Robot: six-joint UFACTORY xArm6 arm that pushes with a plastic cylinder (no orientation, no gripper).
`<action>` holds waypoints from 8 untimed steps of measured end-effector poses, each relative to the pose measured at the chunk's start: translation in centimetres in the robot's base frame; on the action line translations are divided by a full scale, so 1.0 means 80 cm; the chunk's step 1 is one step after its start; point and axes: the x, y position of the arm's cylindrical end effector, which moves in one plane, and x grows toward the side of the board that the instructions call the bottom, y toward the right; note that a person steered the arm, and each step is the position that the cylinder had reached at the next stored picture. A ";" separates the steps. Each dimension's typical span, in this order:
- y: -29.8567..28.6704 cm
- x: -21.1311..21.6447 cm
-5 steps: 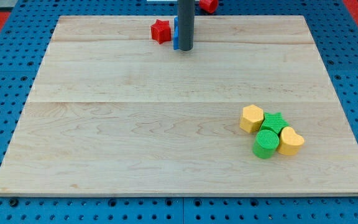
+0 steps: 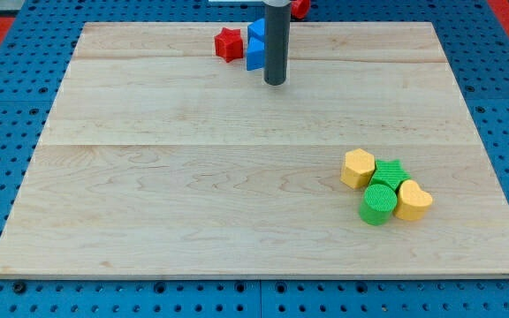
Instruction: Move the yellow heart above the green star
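The yellow heart (image 2: 414, 200) lies near the board's lower right, touching the green star (image 2: 389, 173) on the star's lower right side. A green cylinder (image 2: 378, 204) sits just below the star, left of the heart. A yellow hexagon (image 2: 357, 168) touches the star on its left. My tip (image 2: 275, 83) is near the view's top centre, far up and left of this cluster, just right of and below a blue block (image 2: 255, 46).
A red star-shaped block (image 2: 228, 43) lies left of the blue block near the board's top edge. Another red block (image 2: 300, 7) sits at the very top, partly hidden behind the rod. The wooden board (image 2: 193, 194) rests on a blue pegboard.
My tip has moved a little to the right and down, away from the blue block. The blocks have not moved.
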 end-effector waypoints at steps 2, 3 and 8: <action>0.093 0.004; 0.144 0.021; 0.240 0.261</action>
